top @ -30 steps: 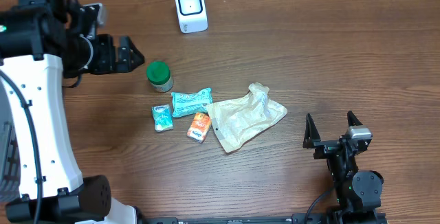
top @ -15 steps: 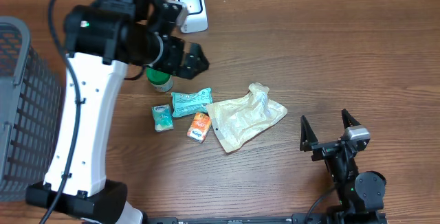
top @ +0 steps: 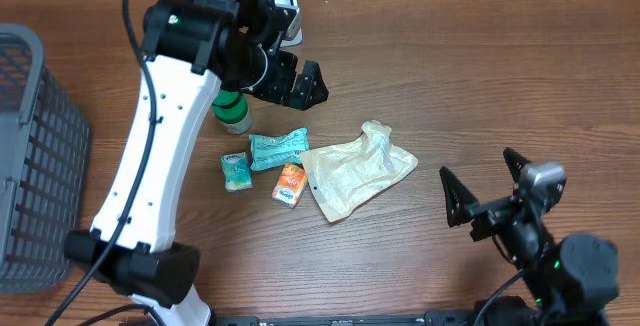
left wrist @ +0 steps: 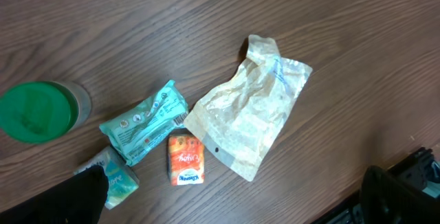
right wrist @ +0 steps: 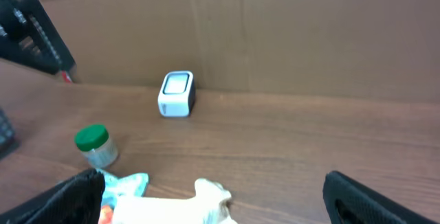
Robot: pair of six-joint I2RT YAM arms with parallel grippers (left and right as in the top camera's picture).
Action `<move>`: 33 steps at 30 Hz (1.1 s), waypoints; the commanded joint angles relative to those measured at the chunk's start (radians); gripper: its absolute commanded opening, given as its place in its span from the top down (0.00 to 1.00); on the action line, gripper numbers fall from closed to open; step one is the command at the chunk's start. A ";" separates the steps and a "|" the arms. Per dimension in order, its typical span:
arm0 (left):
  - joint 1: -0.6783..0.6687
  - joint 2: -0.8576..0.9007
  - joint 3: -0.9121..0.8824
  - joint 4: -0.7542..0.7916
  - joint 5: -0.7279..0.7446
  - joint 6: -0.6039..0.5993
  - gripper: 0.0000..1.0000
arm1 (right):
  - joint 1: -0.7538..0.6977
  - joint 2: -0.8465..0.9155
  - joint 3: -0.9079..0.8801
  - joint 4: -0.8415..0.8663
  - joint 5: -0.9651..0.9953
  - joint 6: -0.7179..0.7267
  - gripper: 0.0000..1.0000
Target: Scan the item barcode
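Right wrist: wood table [right wrist: 309, 135], cardboard wall [right wrist: 309, 31]

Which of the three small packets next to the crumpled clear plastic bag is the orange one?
The small rectangular orange packet, lying between the little teal pack and the crumpled bag; that pack and the longer crinkled wrapper are both teal.

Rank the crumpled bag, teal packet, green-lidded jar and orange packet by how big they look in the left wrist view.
1. crumpled bag, clearly largest.
2. teal packet and green-lidded jar: too alike to rank.
3. orange packet, smallest.
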 commanded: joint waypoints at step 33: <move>-0.042 0.143 -0.004 0.026 0.085 0.017 0.00 | -0.167 0.652 0.426 -0.511 -0.287 0.190 0.24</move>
